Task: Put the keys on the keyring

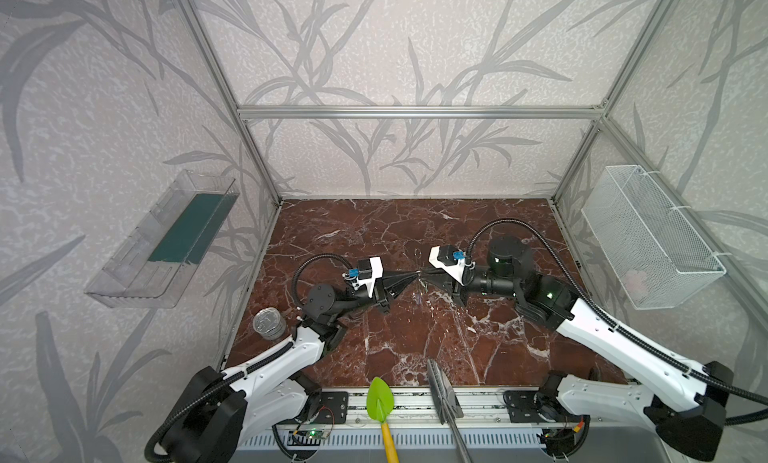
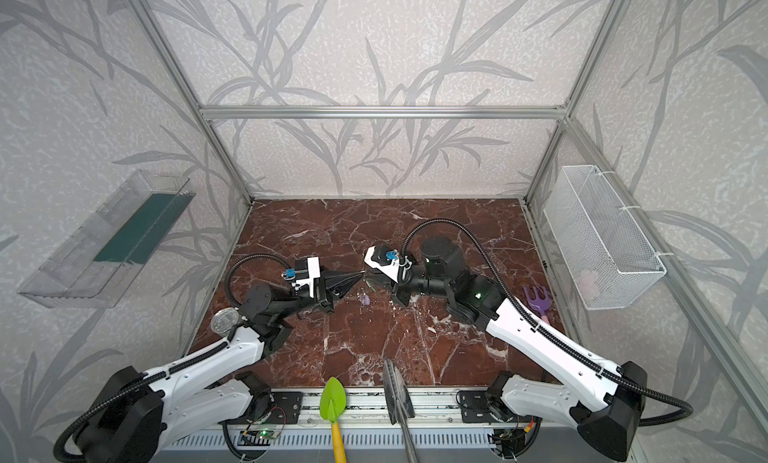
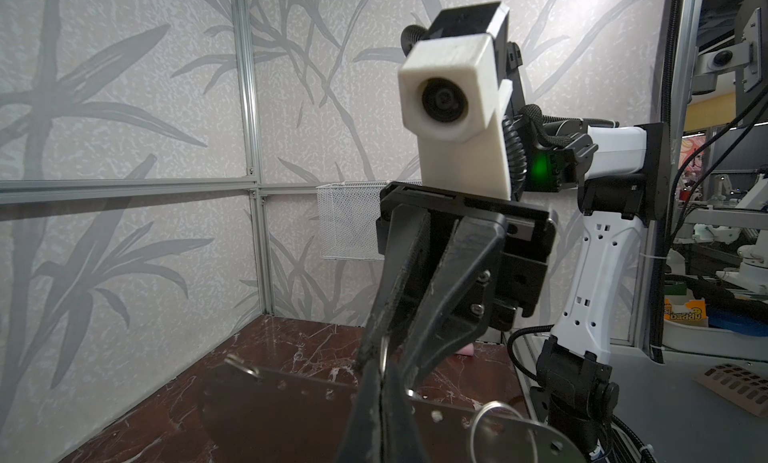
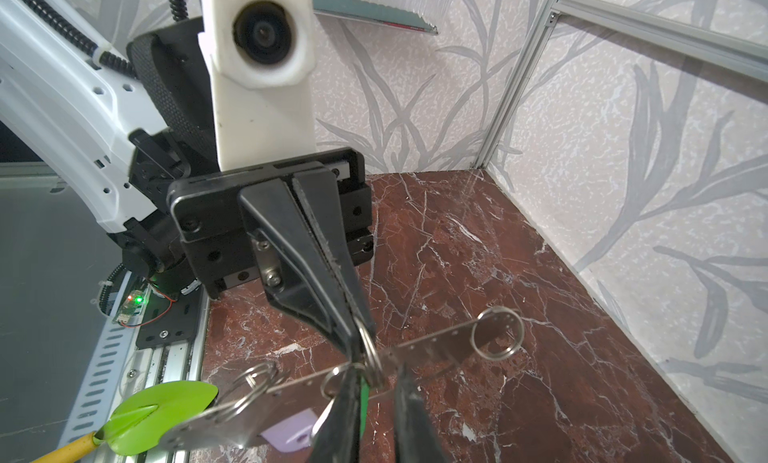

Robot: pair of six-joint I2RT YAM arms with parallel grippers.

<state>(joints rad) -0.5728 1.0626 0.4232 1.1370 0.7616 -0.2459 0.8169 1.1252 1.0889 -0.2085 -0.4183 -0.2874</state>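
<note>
metal keyring (image 4: 436, 348) pinched between both pincers' tips.

1. The table (image 1: 415, 232) is glossy red-brown stone-look marble with white veins; it mirrors light.
2. The keyring (image 4: 436, 348) is thin, flat grey metal with a dull satin sheen, with shiny wire split rings threaded through its small holes.
3. The lilac key (image 4: 291, 432) has a smooth matt plastic head cover; the green key (image 4: 364, 392) shows a strip of bright plastic.
4. The left gripper (image 4: 361, 348) has matt black plastic fingers, scuffed along the edges.
5. The right gripper (image 3: 384, 373) looks the same: matt, black, worn.
6. The wire basket (image 1: 648, 236) is white-coated metal mesh.
7. The bin (image 1: 162, 240) is clear glossy plastic.
8. The tin can (image 1: 269, 323) is shiny silver metal.
9. The trowel (image 1: 379, 398) has a smooth green plastic blade.
</note>
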